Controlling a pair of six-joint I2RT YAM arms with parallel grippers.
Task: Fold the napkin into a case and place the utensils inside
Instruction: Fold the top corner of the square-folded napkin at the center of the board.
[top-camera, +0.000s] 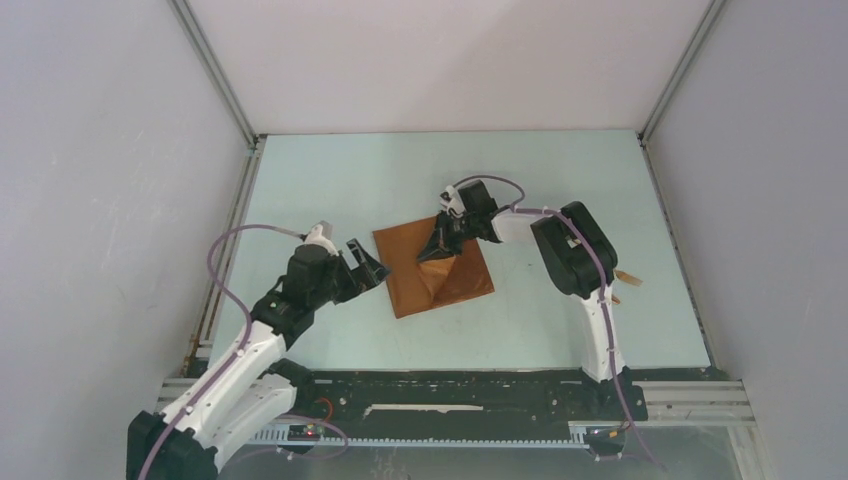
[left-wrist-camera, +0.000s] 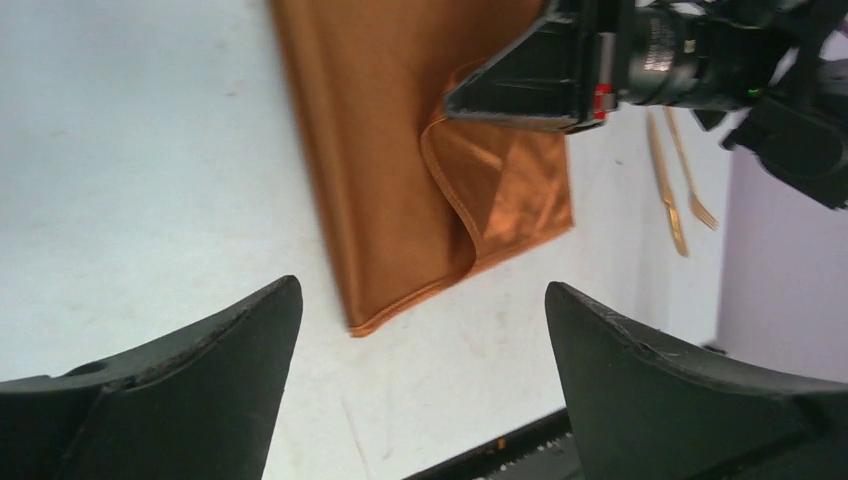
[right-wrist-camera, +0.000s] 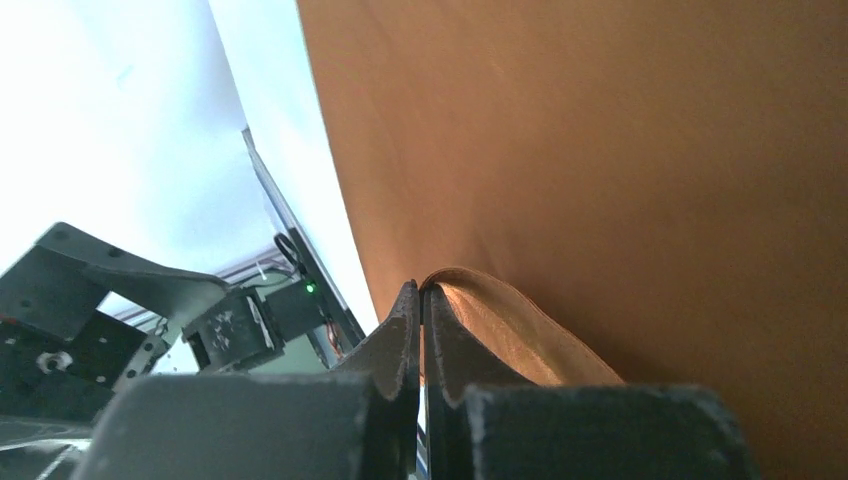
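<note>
So, nearest the arm bases, the left gripper (top-camera: 370, 258) has its jaws spread wide with nothing between them, just off the left edge of the napkin (top-camera: 412, 275). Over on the right, the utensils (left-wrist-camera: 678, 238) lie side by side on the bare table (top-camera: 330, 180), fork (left-wrist-camera: 704, 212) included, well apart from the cloth. The napkin's mid-table, mostly flat, with one corner flipped over into a loose fold, no real pocket yet. At its far side the right gripper (top-camera: 441, 243) is pinched tight on the hem of that fold
</note>
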